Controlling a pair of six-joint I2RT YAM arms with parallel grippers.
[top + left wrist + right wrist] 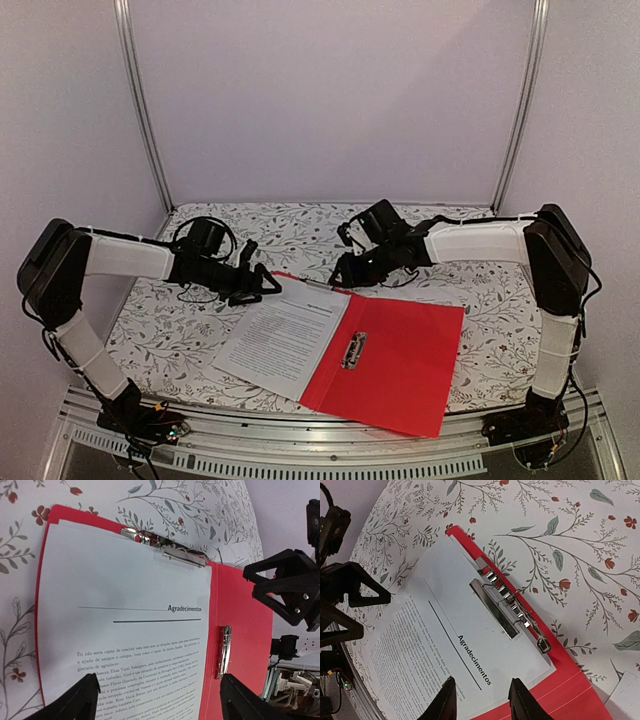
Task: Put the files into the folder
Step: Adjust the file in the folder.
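Observation:
The red folder [400, 362] lies open on the table, its right half bare, with a metal clip [353, 350] at the spine. The files [280, 335], white printed sheets, lie on its left half. In the right wrist view a long metal clip [507, 607] lies across the top edge of the files [420, 630]. My left gripper [159, 680] is open and empty, hovering over the files [125, 610] with one finger each side of the page. My right gripper [483, 682] is open and empty above the heading near the top edge. The two grippers face each other [262, 285] [345, 268].
A floral cloth [470, 300] covers the table. White walls and metal posts [145, 110] enclose the back and sides. A metal rail [300, 440] runs along the near edge. A white corner of another sheet [627, 700] shows beyond the folder.

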